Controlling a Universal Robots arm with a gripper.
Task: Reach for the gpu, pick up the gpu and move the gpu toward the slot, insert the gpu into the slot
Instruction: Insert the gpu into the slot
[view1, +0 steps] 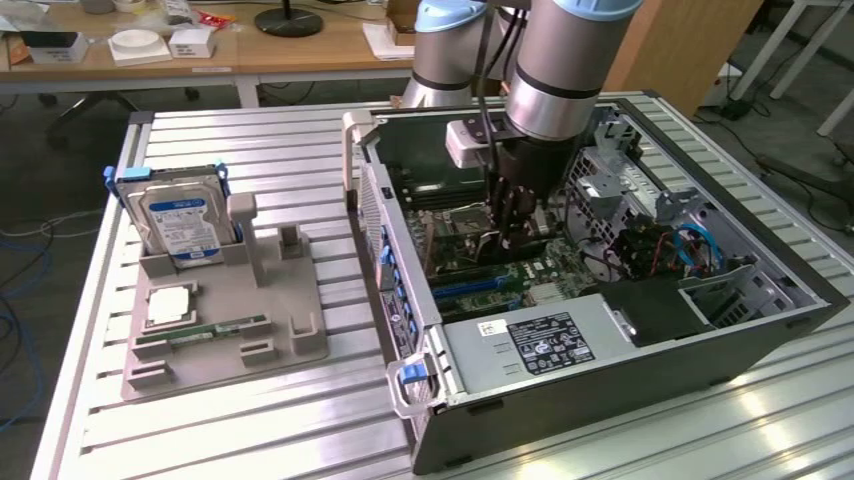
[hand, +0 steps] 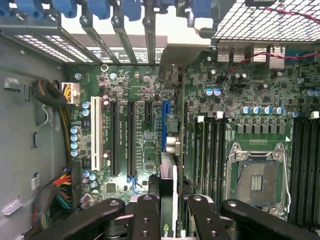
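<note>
My gripper (view1: 515, 228) reaches down inside the open computer case (view1: 747, 330), over the motherboard. In the wrist view the gripper (hand: 173, 202) is shut on the gpu (hand: 169, 172), a thin dark card seen edge-on between the black fingers (hand: 147, 212). The card runs from the fingers toward its metal bracket (hand: 172, 62) at the case's rear openings. It lies along the blue slot (hand: 163, 125), just beside it in this view. Whether its edge touches the slot I cannot tell.
Black and white expansion slots (hand: 112, 135) lie beside the blue one, and memory slots and the CPU socket (hand: 257, 177) lie on the other side. Cable bundles (hand: 57, 192) sit by the case wall. Outside, a grey holder (view1: 220, 330) carries a hard drive (view1: 180, 220) and a green memory stick (view1: 220, 327).
</note>
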